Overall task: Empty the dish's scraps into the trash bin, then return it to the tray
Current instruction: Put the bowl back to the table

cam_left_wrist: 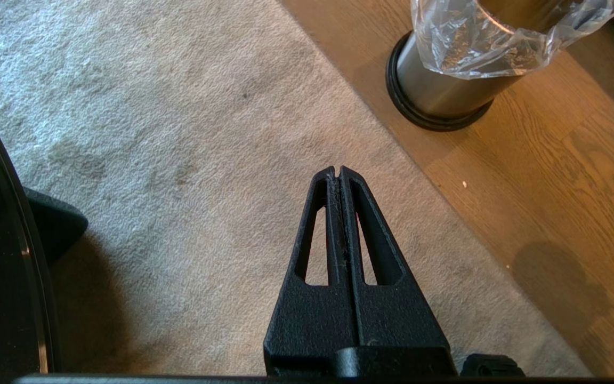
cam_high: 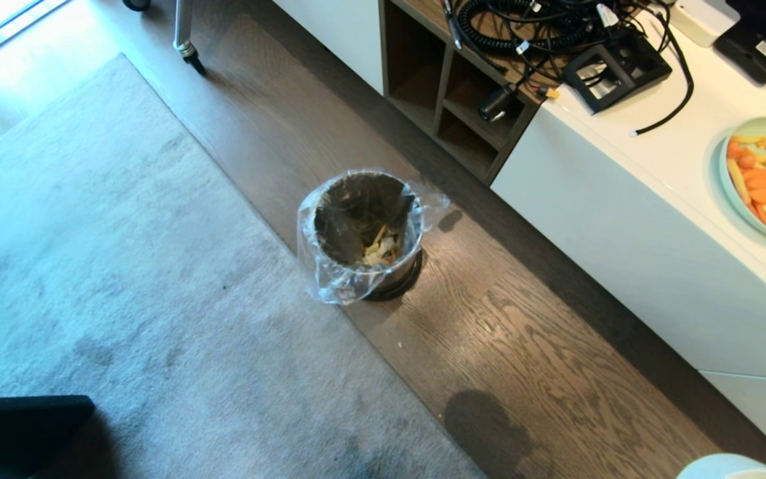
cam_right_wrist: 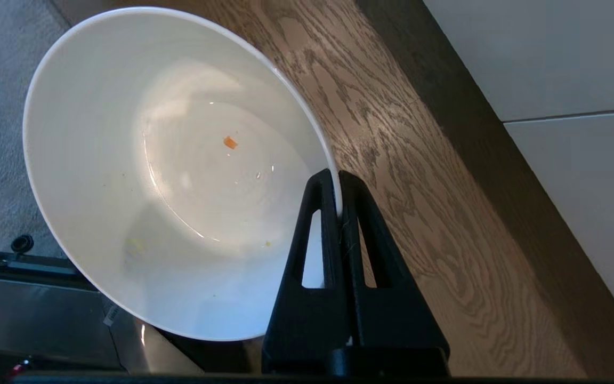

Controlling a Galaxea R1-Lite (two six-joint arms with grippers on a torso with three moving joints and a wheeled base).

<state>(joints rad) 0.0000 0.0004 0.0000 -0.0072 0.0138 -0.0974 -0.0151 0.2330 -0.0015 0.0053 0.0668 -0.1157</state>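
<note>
The steel trash bin [cam_high: 363, 236] with its clear liner stands on the wood floor at the rug's edge; pale-yellow and orange scraps [cam_high: 381, 249] lie inside it. In the left wrist view the trash bin [cam_left_wrist: 445, 90] is ahead of my left gripper [cam_left_wrist: 338, 172], which hangs shut and empty over the rug. My right gripper [cam_right_wrist: 337, 178] is shut on the rim of the dish [cam_right_wrist: 168, 170], a glossy cream-white bowl held above the floor, with one tiny orange bit [cam_right_wrist: 229, 142] inside. A sliver of the dish [cam_high: 729, 468] shows at the head view's bottom right. The tray is out of view.
A white cabinet [cam_high: 629, 219] runs along the right, bearing a pale-green plate [cam_high: 732, 193] of orange and yellow pieces, plus cables [cam_high: 542, 33] and black devices. Open wooden shelves [cam_high: 449, 93] stand behind the bin. A grey rug [cam_high: 110, 279] covers the left floor.
</note>
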